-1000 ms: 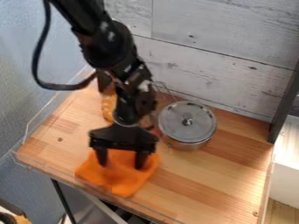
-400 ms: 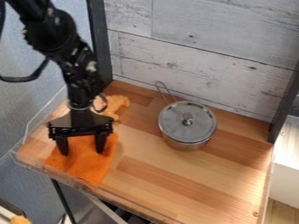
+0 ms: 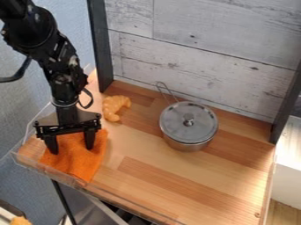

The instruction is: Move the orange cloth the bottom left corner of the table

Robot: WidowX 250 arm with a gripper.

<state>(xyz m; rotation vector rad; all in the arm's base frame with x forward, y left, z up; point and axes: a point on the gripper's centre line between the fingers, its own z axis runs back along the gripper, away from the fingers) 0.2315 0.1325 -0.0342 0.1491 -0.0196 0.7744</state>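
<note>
Beneath the black arm (image 3: 59, 66), pictured at the bottom left of a wooden table (image 3: 176, 176): the black gripper (image 3: 71, 149), with jaws spread wide and tips down at the fabric of the orange cloth (image 3: 76, 165). Lying close to the bottom left corner, with a little bare wood to its left, and so apparently nearly in place. Likely pinned from above rather than pinched, to judge by the wide jaws. Could slip out from under the tips if pressed too lightly, and be left short of the corner. Could bunch or fold if pressed too hard during a slide. Seen along the front edge, right by the cloth's lowest point: a clear rim (image 3: 106, 192). Might ride up against it or spill over if pushed too far forward; might also knock a finger on it through careless steering. Might be tugged back out of place, too, by a snag on the way up. Farther right and back, resting apart from the cloth: a curved orange-yellow toy pastry (image 3: 110, 115). At right, well apart from the cloth: a lidded metal pot (image 3: 189, 127), at risk only from a wide swing rightward.
</note>
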